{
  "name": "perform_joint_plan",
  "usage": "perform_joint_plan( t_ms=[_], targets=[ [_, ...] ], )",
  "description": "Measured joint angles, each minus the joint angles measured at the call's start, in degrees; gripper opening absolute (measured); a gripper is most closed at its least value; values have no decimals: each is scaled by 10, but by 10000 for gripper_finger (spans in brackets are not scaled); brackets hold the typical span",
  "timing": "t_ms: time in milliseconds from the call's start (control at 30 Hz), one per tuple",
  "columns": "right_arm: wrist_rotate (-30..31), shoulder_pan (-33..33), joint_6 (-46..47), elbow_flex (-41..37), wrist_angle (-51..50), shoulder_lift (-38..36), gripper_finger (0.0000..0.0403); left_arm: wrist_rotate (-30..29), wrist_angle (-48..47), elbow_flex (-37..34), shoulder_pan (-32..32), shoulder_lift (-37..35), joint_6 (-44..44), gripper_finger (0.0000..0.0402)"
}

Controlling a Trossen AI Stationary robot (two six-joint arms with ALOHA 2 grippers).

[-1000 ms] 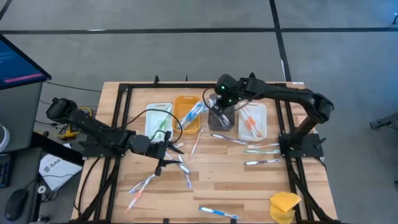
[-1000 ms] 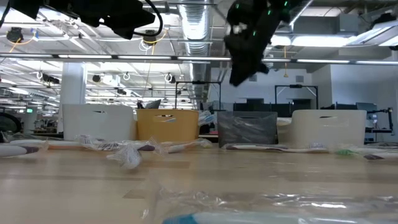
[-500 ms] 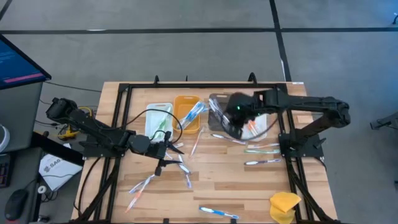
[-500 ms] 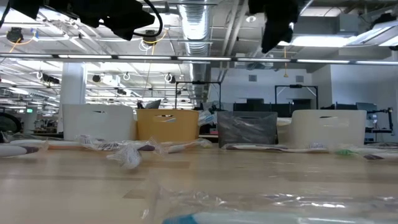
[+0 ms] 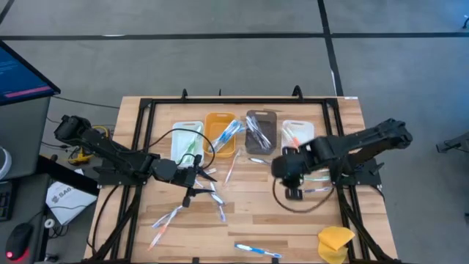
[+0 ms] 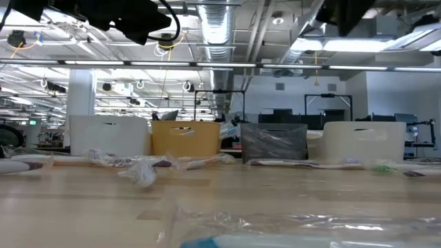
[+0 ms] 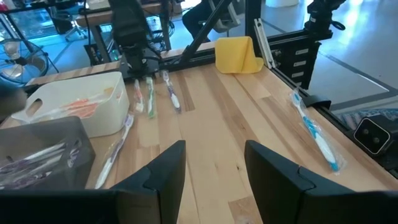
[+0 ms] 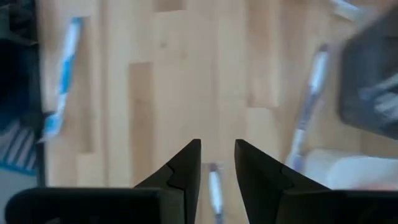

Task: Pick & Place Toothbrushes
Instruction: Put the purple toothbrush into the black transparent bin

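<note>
Wrapped toothbrushes lie flat and scattered on the wooden table: three (image 5: 308,177) (image 5: 311,191) at the right, a blue one (image 5: 257,250) near the front edge, and others (image 5: 218,207) in the middle. More toothbrushes rest in the orange bin (image 5: 220,133) and the grey bin (image 5: 260,130). My right gripper (image 5: 292,187) hangs open above the table, pointing steeply down beside the three right-hand toothbrushes. In its wrist view one toothbrush (image 8: 214,190) lies on the table below the gap (image 8: 217,152). My left gripper (image 5: 195,180) (image 7: 214,180) waits open over the table's left middle, holding nothing.
Four bins stand in a row at the back: white (image 5: 185,139), orange, grey, and white (image 5: 297,140). A yellow sponge-like lump (image 5: 335,243) sits at the front right corner. A black frame (image 5: 143,125) borders the table. Bare wood shows between the two grippers.
My right gripper has swung from above the grey bin toward the table's right and near side, turning as it went. It now hangs over the toothbrushes in front of the right white bin. Its finger gap looks unchanged. The left arm has kept still.
</note>
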Motion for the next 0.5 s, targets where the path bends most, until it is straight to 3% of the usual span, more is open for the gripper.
perform_joint_plan(
  t_ms=[233, 500],
  targets=[
    [4, 60, 79, -31, -55, 15, 92, 0, 3, -13, 0, 0, 0, 158],
    [6, 99, 120, -112, -22, 13, 92, 0, 10, -13, 0, 0, 0, 158]
  ],
)
